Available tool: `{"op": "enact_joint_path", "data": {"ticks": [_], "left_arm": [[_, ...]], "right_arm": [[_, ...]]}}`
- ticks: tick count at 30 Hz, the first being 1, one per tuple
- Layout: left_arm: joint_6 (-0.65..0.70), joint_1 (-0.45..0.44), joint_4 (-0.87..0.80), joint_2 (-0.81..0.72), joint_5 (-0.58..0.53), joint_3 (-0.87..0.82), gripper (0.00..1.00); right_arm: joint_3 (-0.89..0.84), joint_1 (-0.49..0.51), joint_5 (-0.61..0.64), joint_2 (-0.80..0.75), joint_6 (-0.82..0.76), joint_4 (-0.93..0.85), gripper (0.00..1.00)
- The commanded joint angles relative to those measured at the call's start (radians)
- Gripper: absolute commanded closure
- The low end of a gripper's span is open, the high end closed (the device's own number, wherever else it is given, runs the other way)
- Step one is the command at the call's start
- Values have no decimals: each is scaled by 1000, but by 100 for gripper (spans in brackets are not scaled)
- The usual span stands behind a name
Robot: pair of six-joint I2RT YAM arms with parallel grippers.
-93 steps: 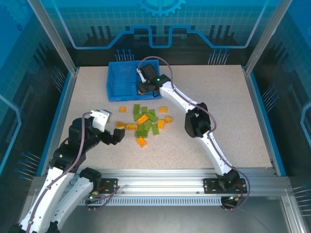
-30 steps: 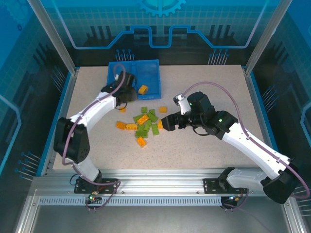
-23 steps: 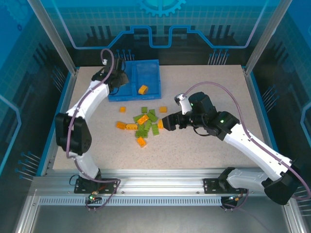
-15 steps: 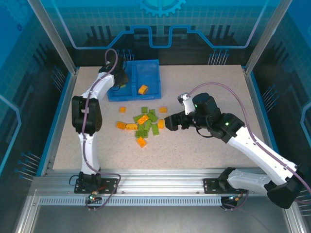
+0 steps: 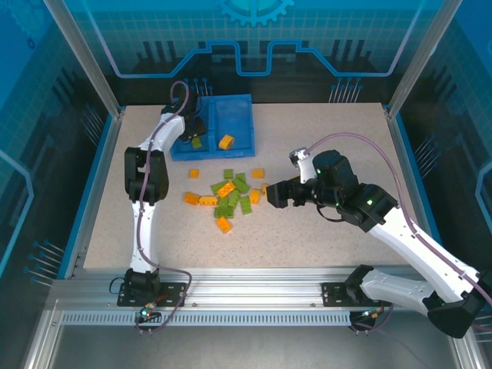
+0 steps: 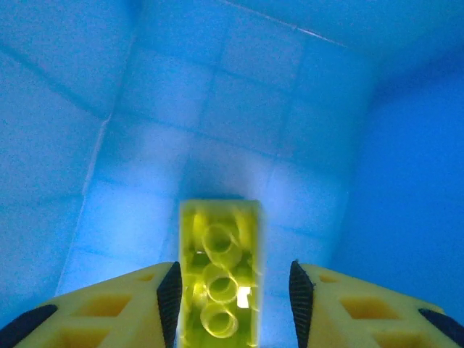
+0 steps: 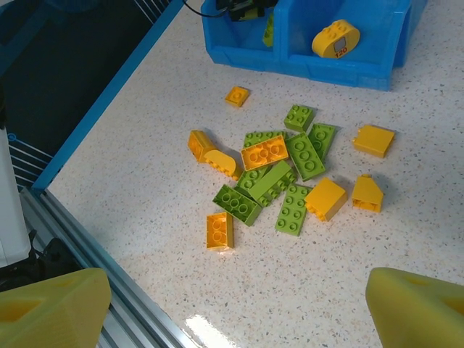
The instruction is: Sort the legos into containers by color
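Your left gripper (image 6: 234,290) hangs in the tray's (image 5: 234,115) left compartment, upper left of the top view, jaws seemingly slack around a green lego (image 6: 217,283); right gripper (image 7: 239,304) gapes wide beside the lego pile (image 5: 229,196) on the desk (image 5: 346,138).

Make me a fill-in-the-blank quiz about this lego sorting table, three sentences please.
1. The orange lego in the tray lies in its ___ compartment.
2. The brick between the left fingers is ___ in colour.
3. The right fingers hold ___.
Missing words: right; green; nothing.
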Motion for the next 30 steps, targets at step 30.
{"op": "enact_joint_path", "data": {"ticks": [30], "left_arm": [[783, -648, 25, -1507, 302, -1103, 15]], "right_arm": [[198, -55, 272, 791, -37, 143, 28]]}}
